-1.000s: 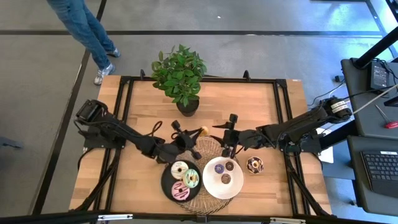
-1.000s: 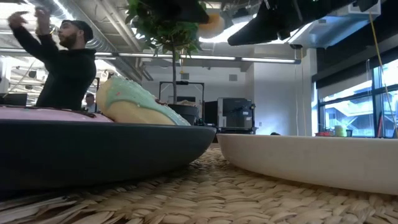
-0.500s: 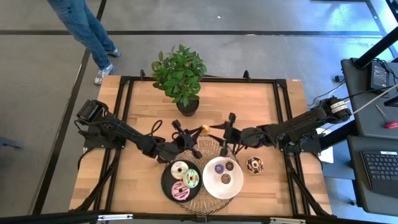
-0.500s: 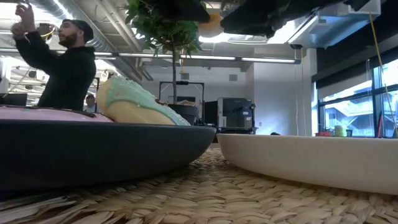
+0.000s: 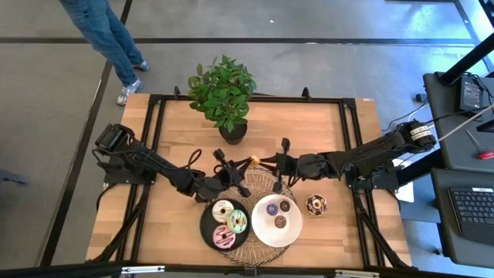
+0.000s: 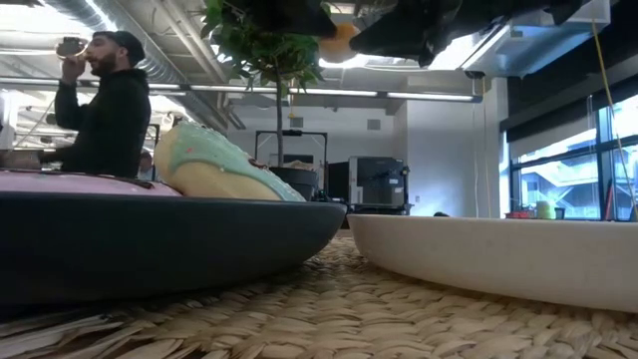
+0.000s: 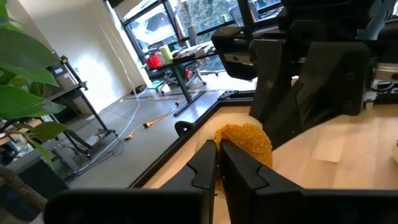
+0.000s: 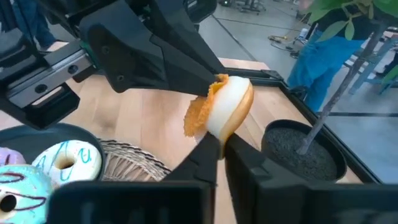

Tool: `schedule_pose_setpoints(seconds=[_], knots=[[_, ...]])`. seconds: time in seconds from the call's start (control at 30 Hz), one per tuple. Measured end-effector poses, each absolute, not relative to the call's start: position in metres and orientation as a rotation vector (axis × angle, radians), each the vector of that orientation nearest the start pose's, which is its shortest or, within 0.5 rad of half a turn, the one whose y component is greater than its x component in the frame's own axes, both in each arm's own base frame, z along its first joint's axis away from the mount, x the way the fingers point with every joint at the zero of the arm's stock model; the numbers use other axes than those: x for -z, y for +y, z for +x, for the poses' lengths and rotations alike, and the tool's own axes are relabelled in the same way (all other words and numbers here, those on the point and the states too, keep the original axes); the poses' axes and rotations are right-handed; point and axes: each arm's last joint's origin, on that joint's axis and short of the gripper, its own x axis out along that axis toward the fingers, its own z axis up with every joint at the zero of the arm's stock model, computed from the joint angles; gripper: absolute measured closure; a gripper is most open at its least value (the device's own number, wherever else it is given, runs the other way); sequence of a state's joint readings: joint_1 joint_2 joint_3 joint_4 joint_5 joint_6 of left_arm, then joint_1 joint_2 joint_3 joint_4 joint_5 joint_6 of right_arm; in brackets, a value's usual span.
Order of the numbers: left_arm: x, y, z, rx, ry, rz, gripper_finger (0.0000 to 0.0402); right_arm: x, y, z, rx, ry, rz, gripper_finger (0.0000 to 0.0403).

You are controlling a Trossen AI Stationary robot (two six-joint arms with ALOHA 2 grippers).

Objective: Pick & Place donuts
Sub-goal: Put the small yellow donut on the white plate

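Observation:
A small orange-iced donut (image 5: 253, 161) with a cream body is in the air over the far edge of the woven mat (image 5: 261, 185), between both grippers. My left gripper (image 5: 245, 164) comes from the left and is shut on it. My right gripper (image 5: 264, 161) comes from the right and its fingers are closed at the donut's other rim. Cream-white (image 5: 223, 210), mint-green (image 5: 237, 222) and pink (image 5: 224, 237) donuts lie on the black plate (image 5: 207, 230). Purple (image 5: 272, 208) and two brown minis lie on the white plate (image 5: 262, 232). A sprinkled chocolate donut (image 5: 316, 205) lies on the table. My left gripper pinches the donut's orange-iced rim (image 8: 214, 84) between its two fingers, coming level from the table's left; the donut stands on edge, lifted clear of the mat. My right gripper pinches the opposite rim (image 8: 214, 132) at its fingertips (image 8: 208, 149), coming level from the table's right.
A potted plant (image 5: 224, 96) stands just behind the grippers at the table's far middle. The two plates sit on the mat near the front edge. A person (image 5: 108, 38) stands beyond the far left corner and also shows in the low view (image 6: 100, 110).
My right gripper has moved toward the table's left, up to the orange donut held by my left gripper. The donut and my left gripper have stayed in place. The person in the background has brought his arms down from overhead, one hand still up at his mouth.

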State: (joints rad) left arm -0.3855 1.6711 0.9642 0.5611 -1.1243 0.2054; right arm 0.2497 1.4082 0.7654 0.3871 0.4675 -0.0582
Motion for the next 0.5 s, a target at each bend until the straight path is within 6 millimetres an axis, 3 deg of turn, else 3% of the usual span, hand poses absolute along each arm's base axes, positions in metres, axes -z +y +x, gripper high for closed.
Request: schedule_pose_setpoints(seconds=[0.13, 0.5], knots=[[-0.24, -0.109, 0.334, -0.723, 0.206, 0.333, 0.0374, -0.241, 0.061, 0.292, 0.209, 0.265, -0.156, 0.0394], [-0.24, -0.117, 0.33, -0.757, 0.218, 0.369, 0.0357, -0.252, 0.058, 0.271, 0.157, 0.349, -0.056, 0.0396]])
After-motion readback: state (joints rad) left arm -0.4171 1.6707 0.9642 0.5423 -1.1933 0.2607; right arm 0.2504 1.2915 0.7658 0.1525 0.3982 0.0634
